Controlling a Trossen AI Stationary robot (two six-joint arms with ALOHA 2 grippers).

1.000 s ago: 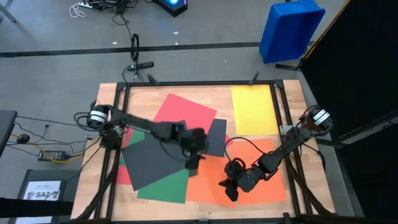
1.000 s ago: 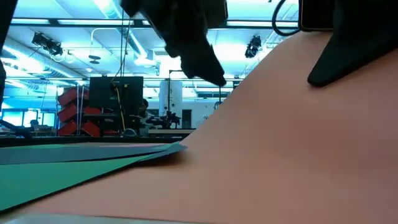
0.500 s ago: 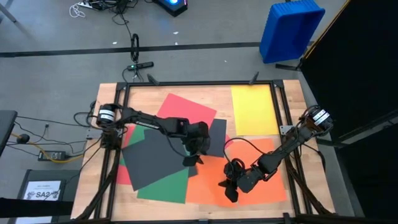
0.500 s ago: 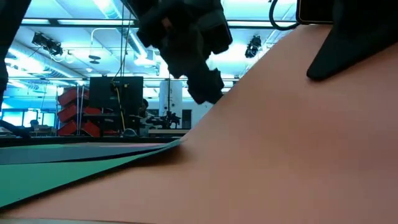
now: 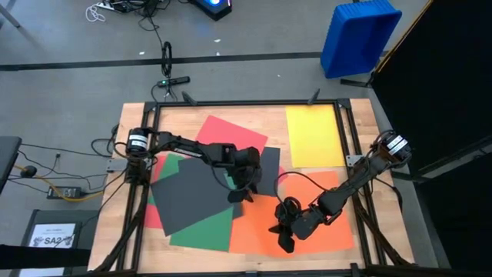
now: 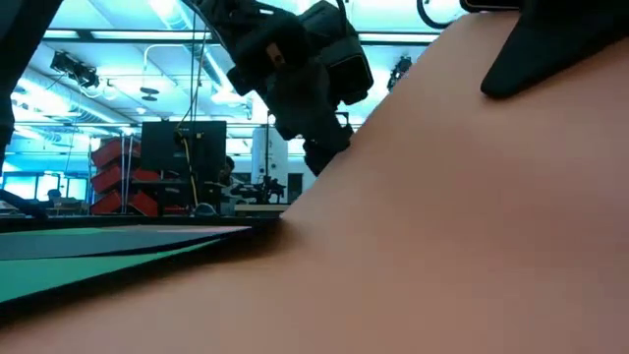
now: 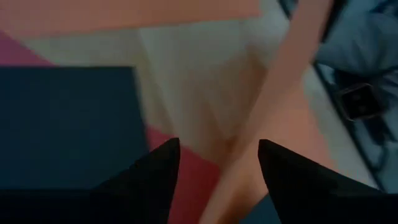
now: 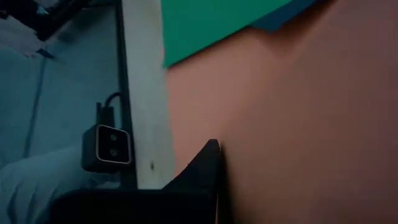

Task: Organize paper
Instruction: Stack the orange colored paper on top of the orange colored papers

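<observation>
Coloured paper sheets lie overlapping on the wooden table: red (image 5: 231, 137), yellow (image 5: 314, 135), dark grey (image 5: 188, 196), green (image 5: 204, 229), a small black one (image 5: 269, 169) and orange (image 5: 327, 206). My right gripper (image 5: 283, 235) is shut on the orange sheet (image 6: 442, 246) and holds its near part raised. My left gripper (image 5: 237, 197) is open at the orange sheet's left side. In the left wrist view its fingers (image 7: 163, 168) stand on either side of the sheet's raised edge (image 7: 292, 68). I cannot tell whether they touch it. My right gripper pinches the orange sheet near its near edge (image 8: 186, 143) between its two fingers; one finger (image 8: 208, 163) shows and the paper hides the other. That part is lifted off the table, sloping up to the gripper (image 6: 550, 49), while the far part lies flat.
A black frame rail (image 5: 246, 102) runs around the table top. The low camera (image 8: 107, 148) sits on the near rail next to the raised sheet. A blue bin (image 5: 357, 35) stands on the floor beyond the far right corner.
My left gripper has come down, tipping downward, up to the raised left edge of the orange sheet. The orange sheet stays held up by my right gripper.
</observation>
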